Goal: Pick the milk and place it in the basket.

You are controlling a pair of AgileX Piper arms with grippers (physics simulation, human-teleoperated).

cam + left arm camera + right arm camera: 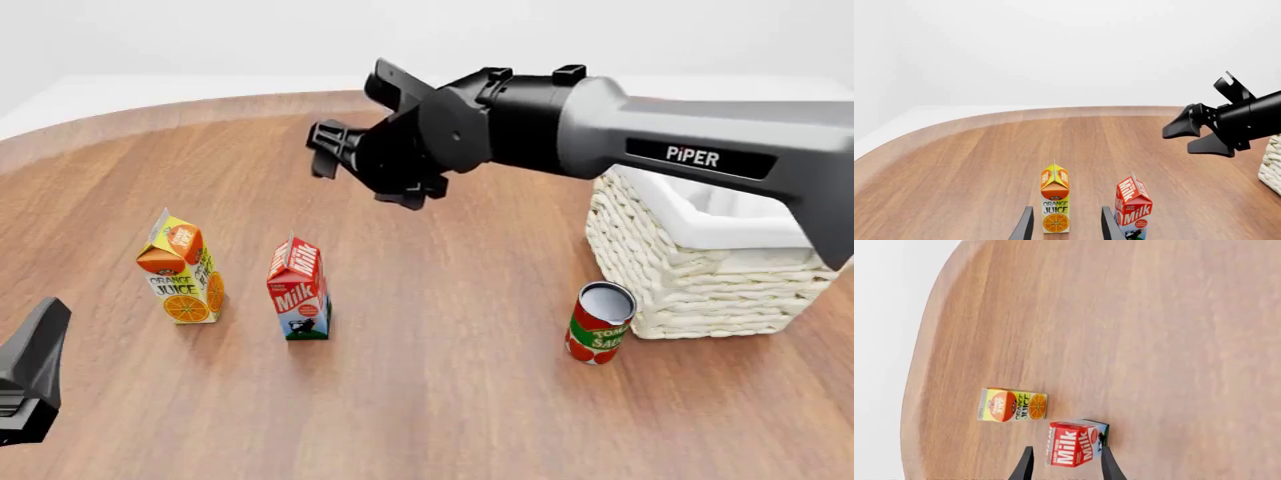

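Observation:
The milk [299,290] stands upright on the wooden table, a red-topped carton with a cow picture; it also shows in both wrist views [1133,209] [1074,443]. My right gripper [347,115] hangs open high above the table, behind the milk, and its wrist view looks down with the carton just ahead of its fingers [1066,467]. My left gripper [1066,230] is open and empty at the near left [30,385], low and short of the cartons. The basket [694,255], cream wicker with a white liner, sits at the right.
An orange juice carton [180,268] stands left of the milk, in line with my left gripper's fingers in its wrist view [1055,205]. A tomato can [599,322] stands just in front of the basket's near-left corner. The table's curved far edge runs behind.

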